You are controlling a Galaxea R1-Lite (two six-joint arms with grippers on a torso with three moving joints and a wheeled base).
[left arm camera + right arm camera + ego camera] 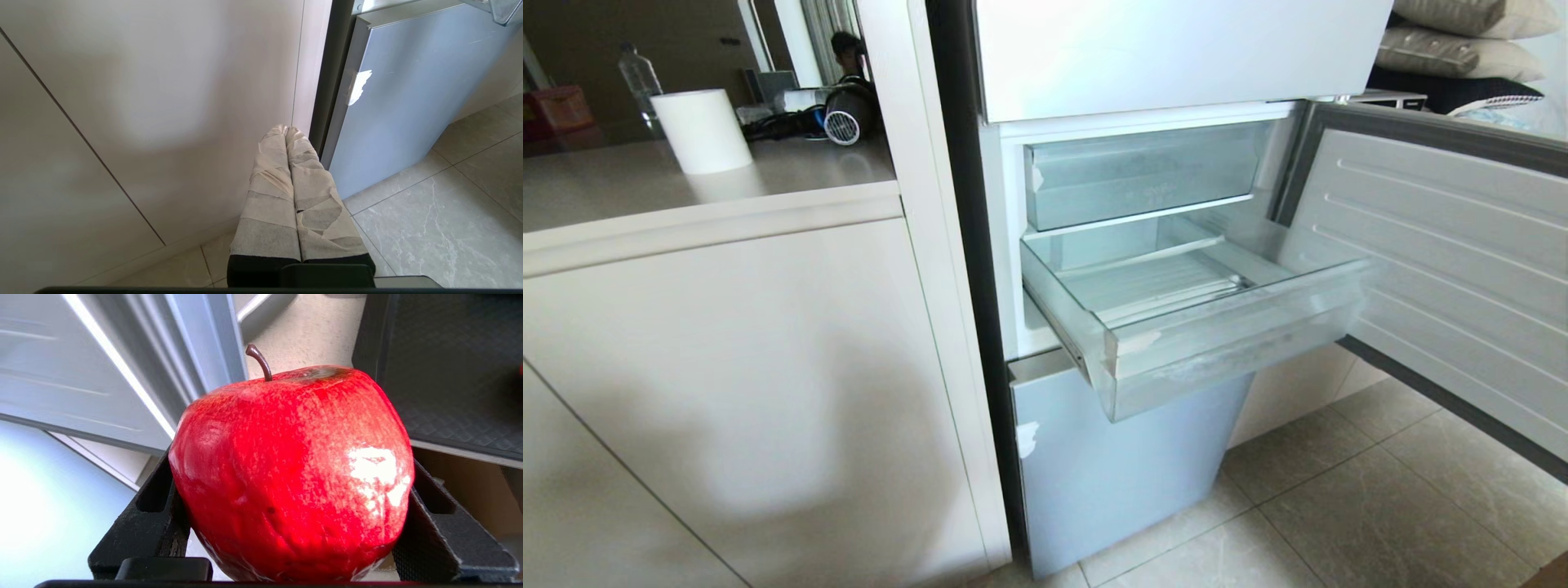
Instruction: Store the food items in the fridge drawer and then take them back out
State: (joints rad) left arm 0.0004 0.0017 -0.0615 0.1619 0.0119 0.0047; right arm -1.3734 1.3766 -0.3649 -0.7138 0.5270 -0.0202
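Head view: fridge drawer (1225, 343) stood pulled out of the fridge body, under the shorter clear bin (1135, 175), and showed nothing inside on its ribbed floor. White tape scraps sat on the front corner of the drawer. Below the drawer hung a pale blue-grey door panel (1119, 465) with one more tape scrap near its top corner. To the right of the drawer stood the open fridge door (1445, 269), white and ribbed on the inner side. To the left of the drawer ran a white cabinet (735, 392), with a white paper roll (703, 131) and a dark hair dryer (849, 114) on its counter. Grey floor tiles (1372, 506) lay under the drawer. No arm appeared in this view.

Left wrist view: left gripper (287, 131), wrapped in pale tape, hung with its two fingers pressed together and held nothing. Pointed at the seam between the white cabinet and the blue-grey panel, low and well below the drawer.

Right wrist view: right gripper (292, 522) held a glossy red apple (292, 473) between its black fingers (151, 522), spread wide around the fruit, stem up. Stayed outside the drawer, beside the open fridge door.
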